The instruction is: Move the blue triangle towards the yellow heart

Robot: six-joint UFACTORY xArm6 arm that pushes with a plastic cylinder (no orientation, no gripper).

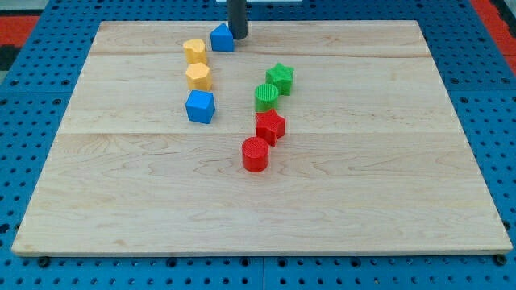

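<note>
The blue triangle (222, 37) lies near the view's top edge of the wooden board. The yellow heart (194, 51) lies just to its lower left, a small gap apart. My tip (239, 36) is at the blue triangle's right side, touching or almost touching it. The dark rod rises from there out of the view's top.
A yellow hexagon (198, 76) and a blue cube (200, 106) lie below the heart. A green star (280, 78), a green cylinder (267, 97), a red star (270, 126) and a red cylinder (255, 154) run down the middle. The board (363, 185) rests on a blue pegboard.
</note>
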